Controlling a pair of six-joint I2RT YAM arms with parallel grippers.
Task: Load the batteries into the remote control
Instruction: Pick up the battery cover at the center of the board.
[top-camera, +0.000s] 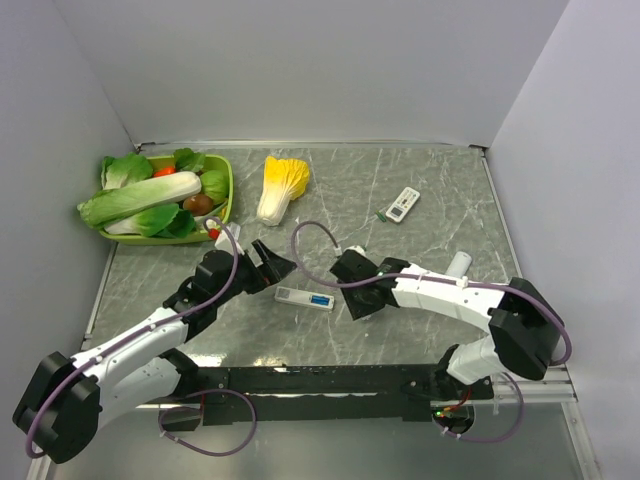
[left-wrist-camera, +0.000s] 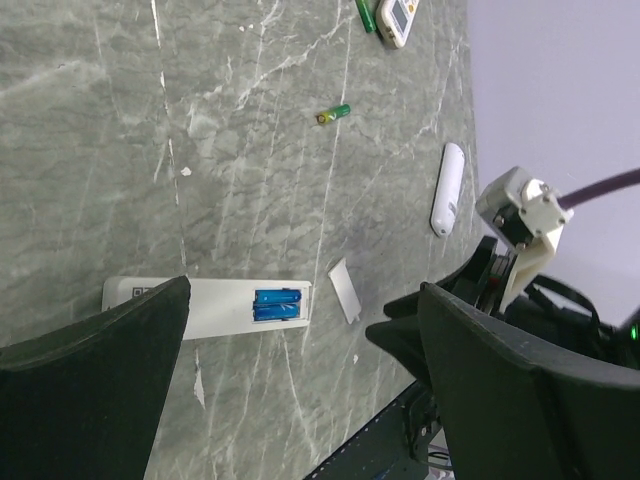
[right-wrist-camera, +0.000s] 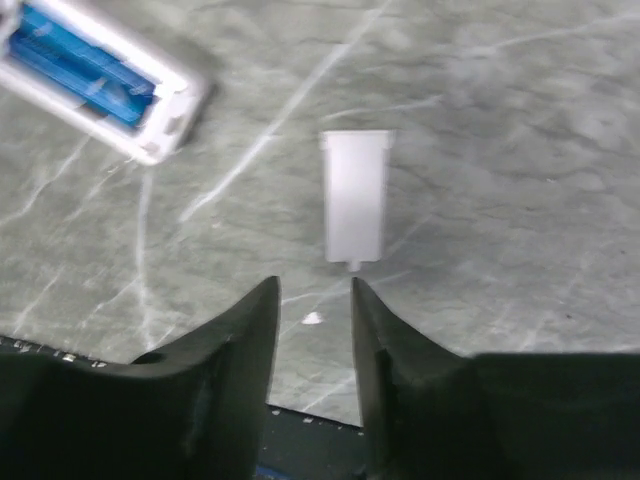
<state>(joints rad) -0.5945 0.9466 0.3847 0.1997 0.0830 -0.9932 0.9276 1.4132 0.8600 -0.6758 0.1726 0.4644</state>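
Reaching from the near-left corner toward the middle of the table (top-camera: 400, 335), the left arm (top-camera: 150, 345) runs low and stretched out. The left tool (left-wrist-camera: 302, 292) hangs over the open remote (left-wrist-camera: 215, 305) with its fingers wide apart and nothing between them. The right arm (top-camera: 450, 295) bends in from the near-right corner, forearm pointing left. The right tool (right-wrist-camera: 313, 295) is angled down at the table, its fingers apart by a narrow gap and empty, just short of the loose battery cover (right-wrist-camera: 355, 195).

Counts:
- Remotes: two. The open remote lies mid-table, a bit toward the near edge. The second remote (top-camera: 403, 204) sits toward the far-right corner.
- Blue batteries (left-wrist-camera: 277, 305): two, side by side in the open remote's compartment.
- Green: two. One green battery (left-wrist-camera: 333, 114) lies loose on the table, well apart from the open remote. The other one (left-wrist-camera: 365, 12) is just beside the second remote.
- Battery cover: one, near the open end of the open remote, not touching it.
- White oblong item (left-wrist-camera: 447, 188): one, toward the right edge; can't tell what it is.
- Basket (top-camera: 228, 190) of vegetables: one, in the far-left corner.
- Yellow cabbage (top-camera: 283, 185): one, beside the basket.
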